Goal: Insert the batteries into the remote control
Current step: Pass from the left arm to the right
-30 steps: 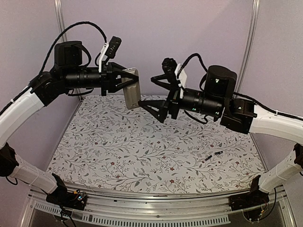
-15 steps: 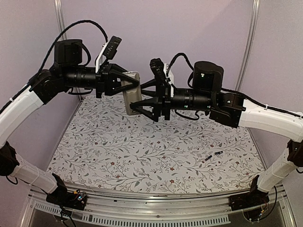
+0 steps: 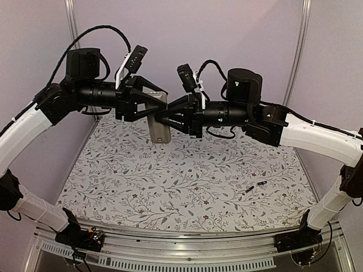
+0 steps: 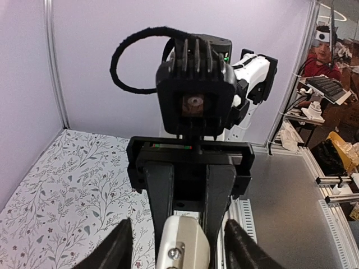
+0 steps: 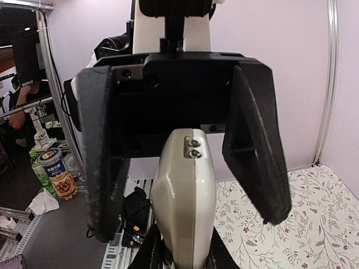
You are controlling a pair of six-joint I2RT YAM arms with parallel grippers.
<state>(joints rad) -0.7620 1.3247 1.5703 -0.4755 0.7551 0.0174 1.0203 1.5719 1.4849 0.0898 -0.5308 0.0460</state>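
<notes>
- Lilac walls close in a bench [image 3: 170, 187] covered with a leaf-and-flower print.
- The remote control [image 3: 160, 130] hangs in the air above the far part of the bench, towards 11 o'clock from its centre. It stands on end, slightly tilted, with a pale greyish face to the top camera.
- The right fingers [image 3: 173, 107] are clenched on the remote control from its 3 o'clock side, their tips meeting on its body. The left wrist view shows those dark fingers [image 4: 160, 190] pressed to both flanks of the rounded pale end [image 4: 182, 249].
- The left fingers [image 3: 148, 90] are released and spread to either side of the remote control. In the right wrist view they [image 5: 255, 145] stand wide, with a clear gap to the pale body [image 5: 182, 196].
- Both forearms lie level and point at each other, the left towards 3 o'clock and the right towards 9 o'clock. Each white upper arm climbs from its base at the near corners.
- The batteries [image 3: 261, 183] lie together on the bench at about 4 o'clock from the remote control, well apart from it.
</notes>
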